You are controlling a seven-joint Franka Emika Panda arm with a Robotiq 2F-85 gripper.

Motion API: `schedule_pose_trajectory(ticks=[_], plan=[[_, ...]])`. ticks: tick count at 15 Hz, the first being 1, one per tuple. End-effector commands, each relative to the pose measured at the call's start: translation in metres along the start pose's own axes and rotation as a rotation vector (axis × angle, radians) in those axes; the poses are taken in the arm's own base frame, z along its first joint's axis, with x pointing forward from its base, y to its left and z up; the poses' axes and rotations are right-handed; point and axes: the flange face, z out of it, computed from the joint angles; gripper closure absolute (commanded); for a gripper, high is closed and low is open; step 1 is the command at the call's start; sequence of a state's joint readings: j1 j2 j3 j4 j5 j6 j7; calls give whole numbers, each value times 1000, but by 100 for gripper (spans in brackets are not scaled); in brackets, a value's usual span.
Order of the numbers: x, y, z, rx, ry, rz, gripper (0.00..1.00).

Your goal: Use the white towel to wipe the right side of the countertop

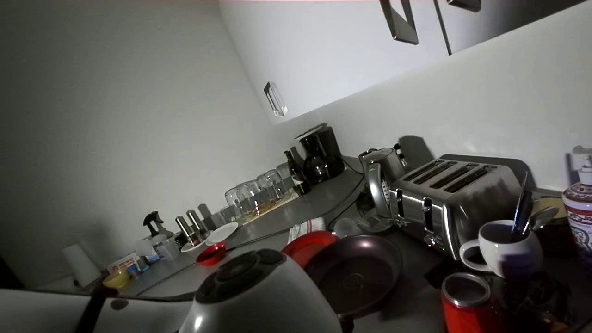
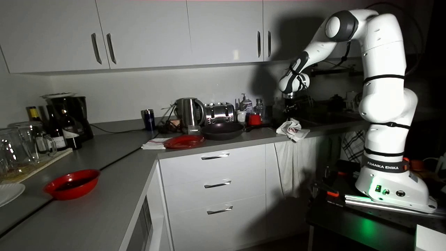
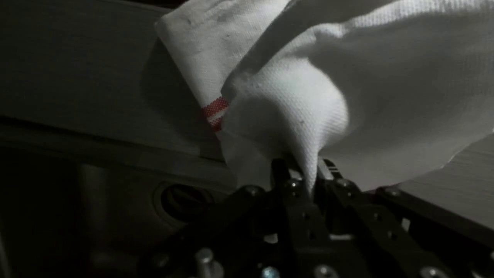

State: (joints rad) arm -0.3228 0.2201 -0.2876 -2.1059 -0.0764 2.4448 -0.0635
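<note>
The white towel, marked with a red stripe, lies bunched at the front edge of the grey countertop, one corner hanging over it. From above, my gripper reaches down to it, dark against the shadow. In the wrist view the gripper is shut on a pinched fold of the towel, which spreads out beyond the fingertips. Grey countertop shows at the right of that view. Shadow hides much of the fingers in the exterior view.
Left of the towel stand a dark frying pan, a red cup, a toaster, a kettle and a red plate. A folded striped cloth lies beside the plate. A red bowl sits on the left counter.
</note>
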Motion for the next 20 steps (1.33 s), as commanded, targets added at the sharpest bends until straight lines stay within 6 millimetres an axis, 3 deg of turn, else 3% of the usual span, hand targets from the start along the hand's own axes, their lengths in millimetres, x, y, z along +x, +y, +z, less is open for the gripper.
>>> schedule_pose_trajectory(ticks=[1,6,9,15,20], plan=[[5,54,7,11,-32,167,95],[0,120,8,35,-49,383,95],[-1,141,7,48,-57,491,95],[7,120,1,65,-55,524,95],[7,104,24,150,-176,594,95]])
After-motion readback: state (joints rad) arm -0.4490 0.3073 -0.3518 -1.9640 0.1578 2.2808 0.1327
